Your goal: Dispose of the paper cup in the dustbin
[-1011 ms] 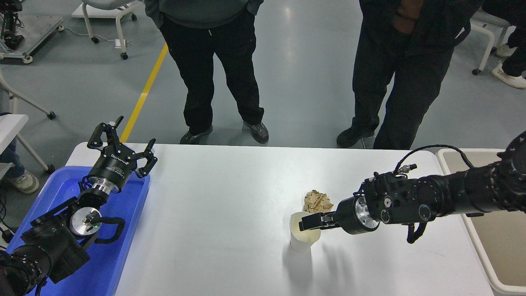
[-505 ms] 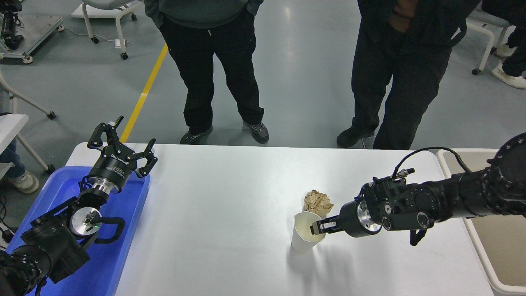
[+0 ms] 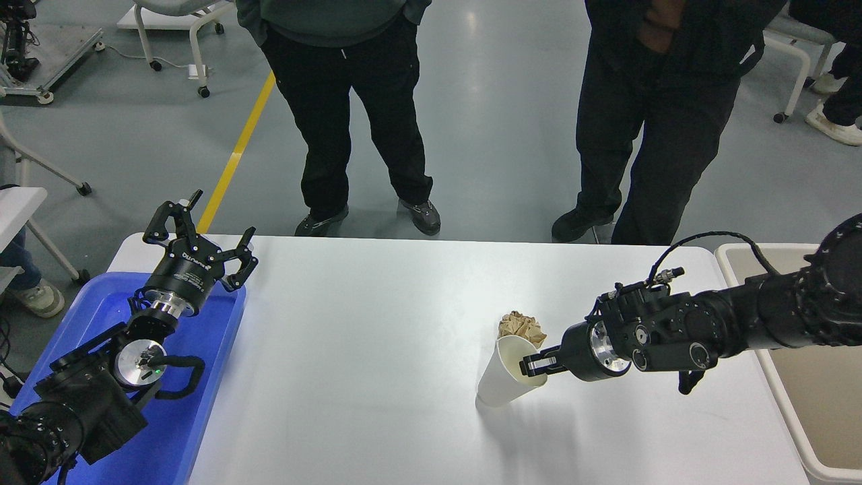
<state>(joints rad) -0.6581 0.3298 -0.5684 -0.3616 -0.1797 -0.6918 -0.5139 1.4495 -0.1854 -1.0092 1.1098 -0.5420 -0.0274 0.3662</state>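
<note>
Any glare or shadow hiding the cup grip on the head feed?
Head view: sharp, evenly lit; a soft glare band crosses the floor behind the table. The paper cup casts a faint shadow toward the camera. The right claw pinches its rim, clearly visible. The left claw is parked, open, over the blue tray.

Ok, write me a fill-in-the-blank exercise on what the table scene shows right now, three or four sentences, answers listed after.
1. The right gripper is shut on the rim of the paper ____.
2. The paper cup is tipped, its mouth leaning toward the robot's ____ side.
3. Just behind the cup lies a crumpled ____ paper ball.
4. The left gripper is parked, fingers spread, above the ____ tray, while the dustbin is at the table's right end.

Missing words: cup; right; brown; blue
</note>
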